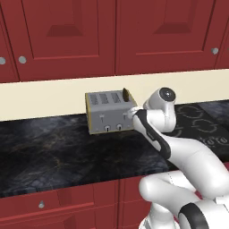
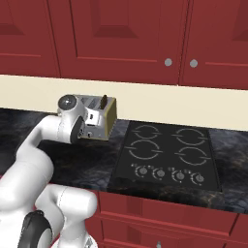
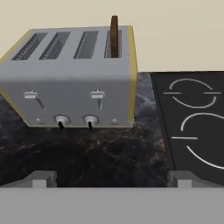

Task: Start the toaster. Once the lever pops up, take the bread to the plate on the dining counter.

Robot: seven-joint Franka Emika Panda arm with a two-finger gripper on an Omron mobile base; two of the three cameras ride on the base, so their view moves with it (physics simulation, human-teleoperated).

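The silver-grey toaster (image 3: 70,87) with brassy edges stands on the black worktop (image 1: 53,152) against the cream wall. A dark brown slice of bread (image 3: 114,37) sticks up out of its rightmost slot and also shows as bread (image 1: 126,95) and bread (image 2: 103,101) from the base. The lever (image 3: 97,94), the right-hand front tab, sits at the top of its slot, level with the left tab (image 3: 30,94). My gripper (image 3: 113,179) is open, fingers wide apart, hovering a short way in front of the toaster (image 1: 105,107), touching nothing. The plate and dining counter are out of view.
A black four-ring cooktop (image 2: 167,155) with a row of knobs lies in the worktop just right of the toaster (image 2: 97,118). Red wall cabinets (image 1: 67,31) hang above, and red drawers (image 1: 53,203) run below the worktop's front edge.
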